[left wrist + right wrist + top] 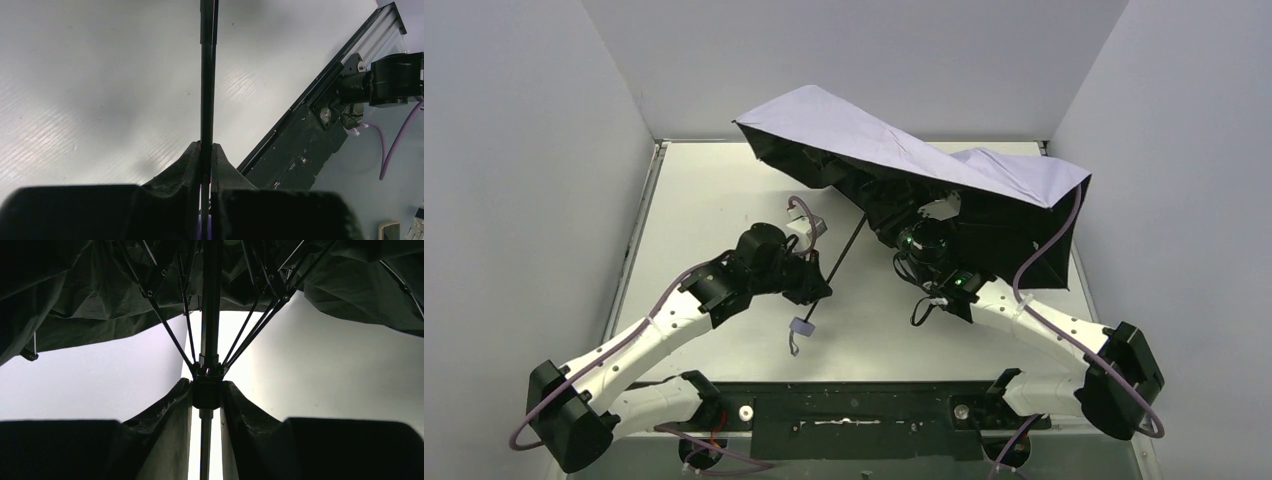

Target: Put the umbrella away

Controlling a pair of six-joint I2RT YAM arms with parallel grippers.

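Nearest, the umbrella's lavender handle hangs just over the tabletop at about 6 o'clock. Just above it the left claw is clamped tight on the black shaft. Farther along, toward 1 o'clock, the right claw pinches the runner where the ribs meet. Beyond, the canopy sags half spread. I judge the closing barely begun: both holds are set, but the canopy is not yet collapsed, the shaft not telescoped, nothing wrapped or stowed.
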